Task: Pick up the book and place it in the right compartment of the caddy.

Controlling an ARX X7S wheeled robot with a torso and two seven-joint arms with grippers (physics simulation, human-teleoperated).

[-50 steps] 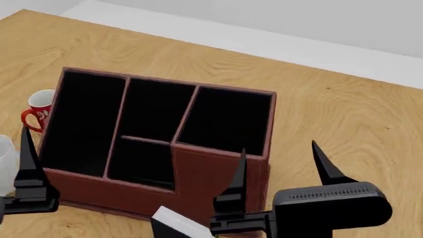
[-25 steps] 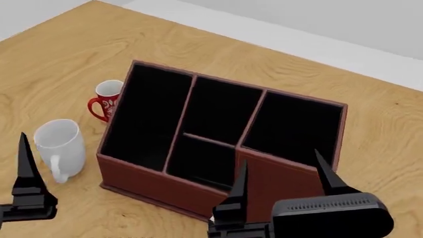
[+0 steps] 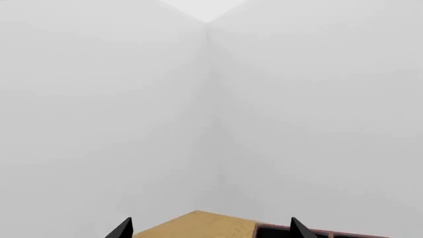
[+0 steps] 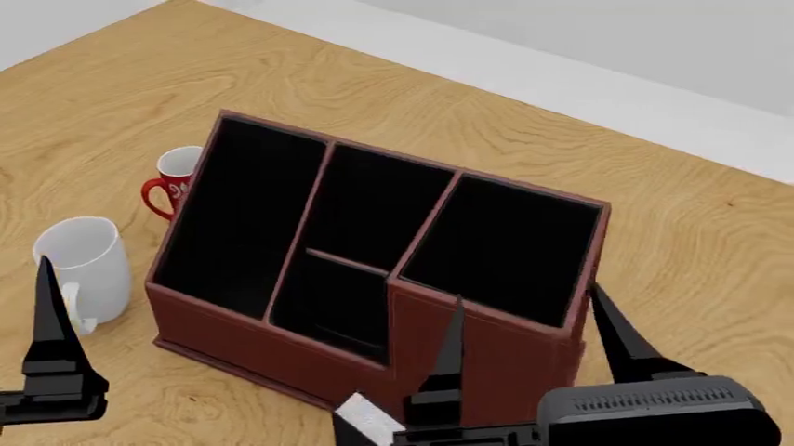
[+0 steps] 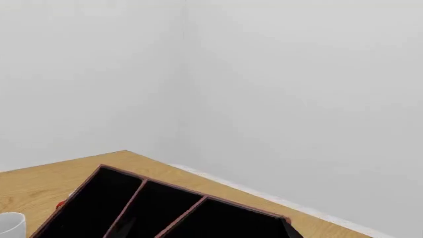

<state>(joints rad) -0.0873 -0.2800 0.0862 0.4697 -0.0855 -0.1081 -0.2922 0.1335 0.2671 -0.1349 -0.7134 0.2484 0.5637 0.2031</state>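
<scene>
Your book [image 4: 363,417] shows only as a small corner at the bottom edge of the head view: a white page edge with a dark cover face beside it, just in front of the caddy [image 4: 372,279] and close to the left finger of your right hand [image 4: 527,358]. So little of it is in frame that you cannot tell which way its long axis runs or whether it lies flat or tilted. The caddy sits on the wooden counter [image 4: 694,242], reddish-brown outside and black inside, turned at an angle so its long side runs from far-left to near-right. The right compartment [image 4: 503,246] is its taller, roughly square end, nearest your right hand. That hand's two fingers stand apart with nothing between them. Your left hand [image 4: 50,325] shows two fingers, standing apart. A white mug [image 4: 85,265] and a red-and-white mug [image 4: 174,186] stand left of the caddy.
</scene>
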